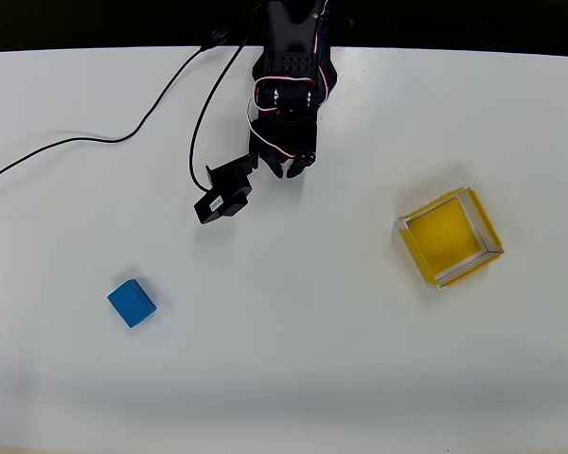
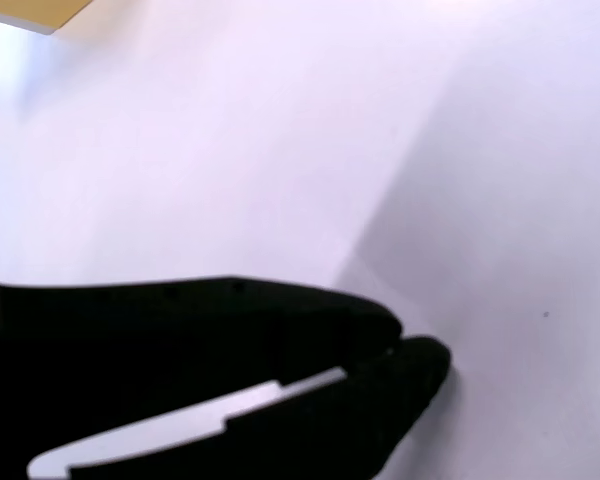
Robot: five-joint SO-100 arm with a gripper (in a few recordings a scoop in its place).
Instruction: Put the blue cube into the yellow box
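Note:
In the overhead view the blue cube (image 1: 133,303) lies on the white table at the lower left, turned slightly. The yellow box (image 1: 451,236), a shallow tray with pale rims, sits at the right, rotated and with nothing in it. My black gripper (image 1: 291,169) hangs near the table's far edge, between the two and well away from both. Its fingertips meet, so it is shut with nothing held. In the wrist view the black fingers (image 2: 380,345) close together over bare white table, and a corner of the yellow box (image 2: 40,12) shows at the top left.
A black cable (image 1: 104,140) runs from the arm's base across the table's upper left. The black wrist camera (image 1: 222,194) sticks out to the left of the gripper. The white table (image 1: 293,359) stretches wide around cube and box.

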